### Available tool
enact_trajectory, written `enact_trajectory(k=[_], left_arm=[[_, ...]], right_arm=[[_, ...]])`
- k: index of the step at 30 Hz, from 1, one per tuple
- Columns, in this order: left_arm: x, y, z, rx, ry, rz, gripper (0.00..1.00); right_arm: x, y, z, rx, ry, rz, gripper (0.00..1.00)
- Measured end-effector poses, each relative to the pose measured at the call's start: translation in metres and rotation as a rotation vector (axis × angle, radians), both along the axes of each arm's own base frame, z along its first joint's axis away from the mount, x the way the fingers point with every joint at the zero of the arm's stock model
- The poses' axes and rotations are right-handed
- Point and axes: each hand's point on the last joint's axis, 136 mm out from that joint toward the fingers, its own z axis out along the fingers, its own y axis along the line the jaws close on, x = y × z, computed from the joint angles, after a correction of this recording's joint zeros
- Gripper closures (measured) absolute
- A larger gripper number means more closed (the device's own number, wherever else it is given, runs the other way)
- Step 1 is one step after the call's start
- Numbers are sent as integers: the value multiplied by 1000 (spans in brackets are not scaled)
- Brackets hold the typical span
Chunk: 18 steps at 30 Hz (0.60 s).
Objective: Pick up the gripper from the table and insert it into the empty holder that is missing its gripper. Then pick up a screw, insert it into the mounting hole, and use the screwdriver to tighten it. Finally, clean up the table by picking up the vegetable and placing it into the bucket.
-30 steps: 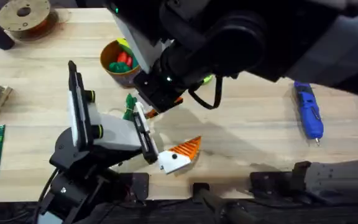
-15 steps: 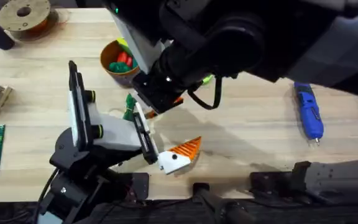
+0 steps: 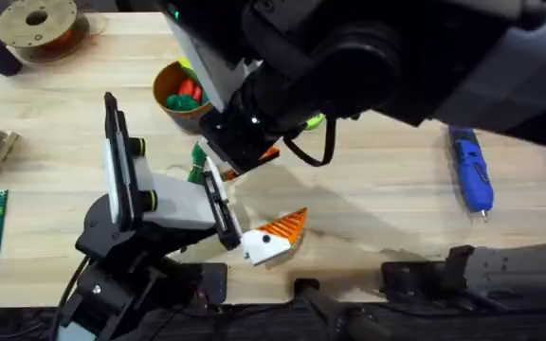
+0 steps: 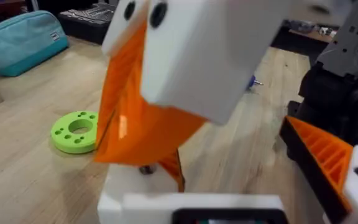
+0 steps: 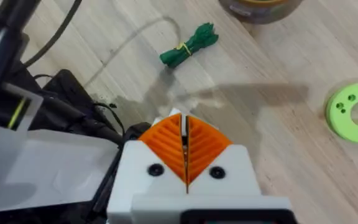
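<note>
Lying on the table (image 3: 368,204), the vegetable (image 5: 189,45) sits near the bucket (image 3: 182,95). Right gripper (image 5: 184,138) has its orange pads pressed together, gripping nothing. Left gripper's (image 3: 275,237) opening cannot be told.

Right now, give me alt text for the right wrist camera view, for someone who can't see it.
The right gripper, orange ribbed fingers pressed together in white mounts, hangs over the table. Beyond it lie the vegetable, a green ring-shaped disc and part of the bucket.
</note>
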Motion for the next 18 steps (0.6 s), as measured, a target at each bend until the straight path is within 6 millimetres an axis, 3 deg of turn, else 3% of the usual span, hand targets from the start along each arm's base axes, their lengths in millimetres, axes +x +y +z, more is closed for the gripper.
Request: enact_trajectory(k=[7, 18], left_arm=[[0, 0, 0, 0, -1, 0, 14], [0, 0, 0, 0, -1, 0, 13]], right_arm=[[3, 1, 6, 25, -13, -5, 995], [4, -11, 46, 112, -70, -22, 995]])
